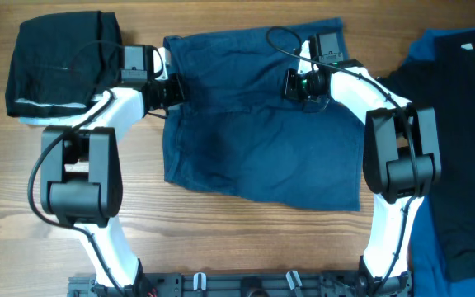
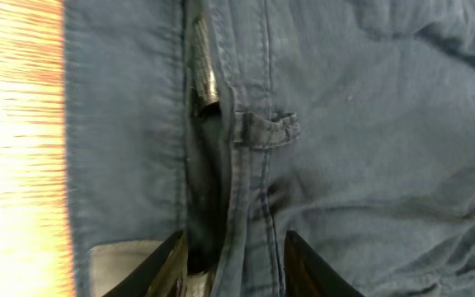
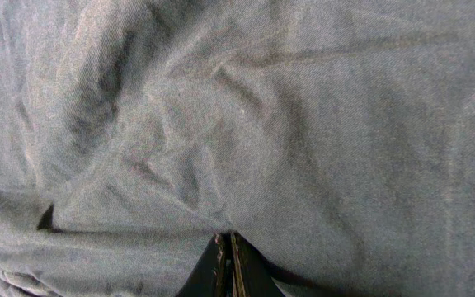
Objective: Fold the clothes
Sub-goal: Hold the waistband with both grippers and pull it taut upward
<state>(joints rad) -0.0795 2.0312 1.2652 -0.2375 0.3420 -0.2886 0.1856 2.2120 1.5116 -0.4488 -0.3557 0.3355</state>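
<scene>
The navy shorts (image 1: 258, 124) lie flat mid-bench, long axis from left to right, with the left gripper (image 1: 170, 89) spread across the left-side waistband and the right gripper (image 1: 303, 87), clenched, directly over the fabric.

Even, soft light fills the overhead view, which is sharp, with only faint shadows beneath the arms on the wooden table (image 1: 221, 239). The black garment (image 1: 56, 62) at top left loses most fold detail in its darkness. In the left wrist view, the table strip (image 2: 15, 148) at the left edge is overexposed, glaring and streaked with blur, while the navy shorts (image 2: 369, 140) look dim. The right wrist view is grainy, grey-washed and slightly soft.
</scene>
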